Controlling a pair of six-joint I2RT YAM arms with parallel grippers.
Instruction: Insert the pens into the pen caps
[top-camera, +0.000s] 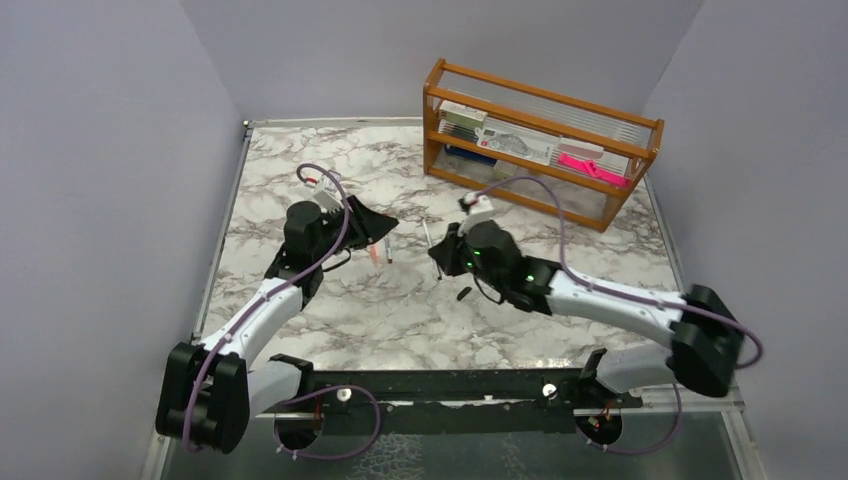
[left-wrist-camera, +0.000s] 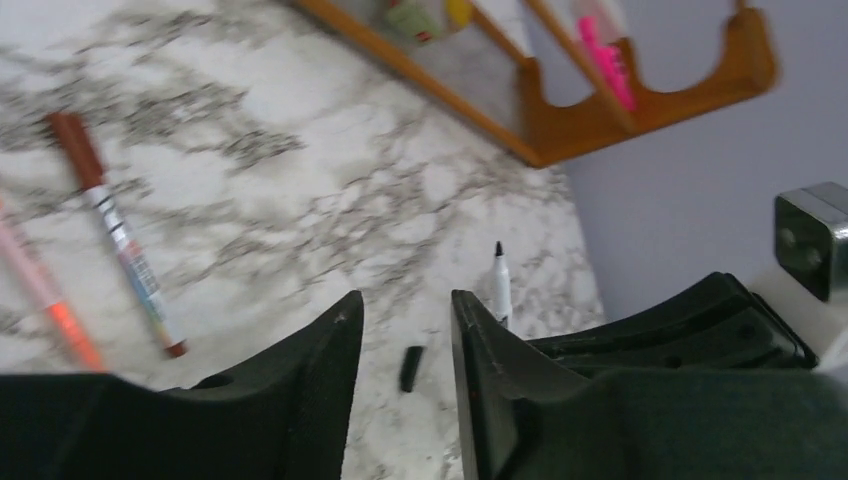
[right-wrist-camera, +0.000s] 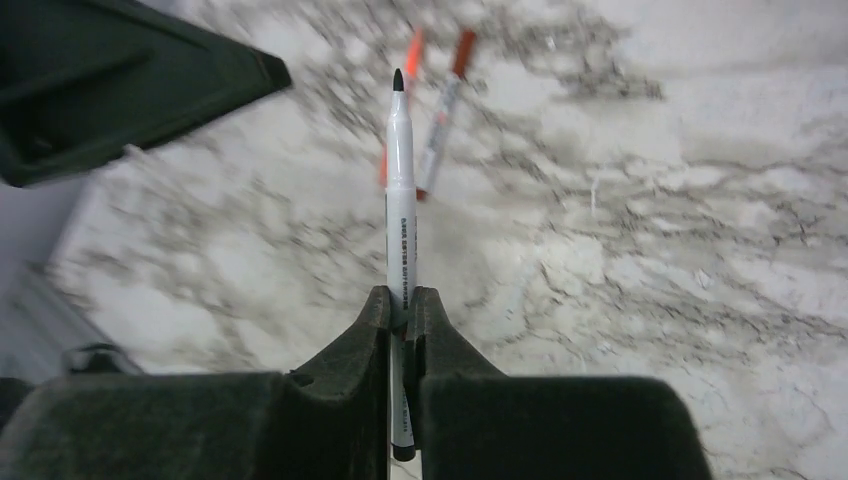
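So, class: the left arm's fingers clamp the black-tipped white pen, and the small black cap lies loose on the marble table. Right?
No: the right arm's fingers clamp the black-tipped white pen, as the right wrist view shows. The left arm's fingers are open and empty. The small black cap does lie loose on the marble table.

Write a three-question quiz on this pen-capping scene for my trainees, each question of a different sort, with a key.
1. True or false: the left end effector grips a pen.
2. The right end effector is: A) shut on the black-tipped pen; B) open above it; C) out of view.
3. Fill in: the black cap lies loose on the ____, on no pen.
Key: 1 false; 2 A; 3 table.
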